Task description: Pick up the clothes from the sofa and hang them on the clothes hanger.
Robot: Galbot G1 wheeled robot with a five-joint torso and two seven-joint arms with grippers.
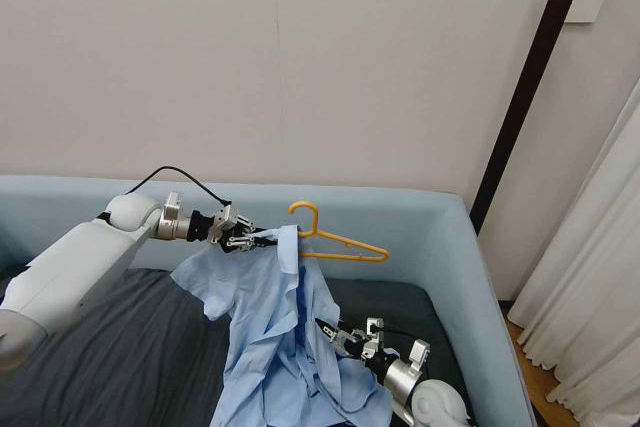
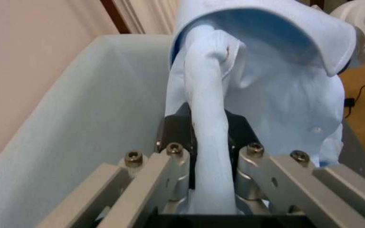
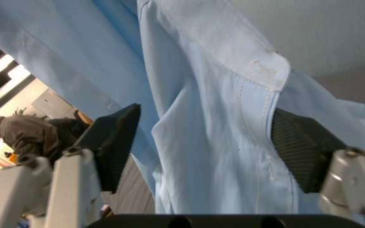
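A light blue shirt (image 1: 290,337) hangs above the sofa from its collar end and drapes down onto the dark seat. My left gripper (image 1: 243,239) is shut on a fold of the shirt (image 2: 277,71) near the collar, the cloth pinched between its fingers (image 2: 169,156). An orange hanger (image 1: 345,244) sits at the shirt's top. Its hook points up, its right arm is bare, and its left arm is hidden under the cloth. My right gripper (image 1: 335,335) is low at the shirt's right side. It stands open, with shirt fabric (image 3: 214,95) between its pads (image 3: 116,142).
The sofa has a pale blue back and arm (image 1: 440,237) and a dark grey seat (image 1: 130,337). A dark pole (image 1: 525,87) and white curtains (image 1: 590,287) stand to the right. A plain wall is behind.
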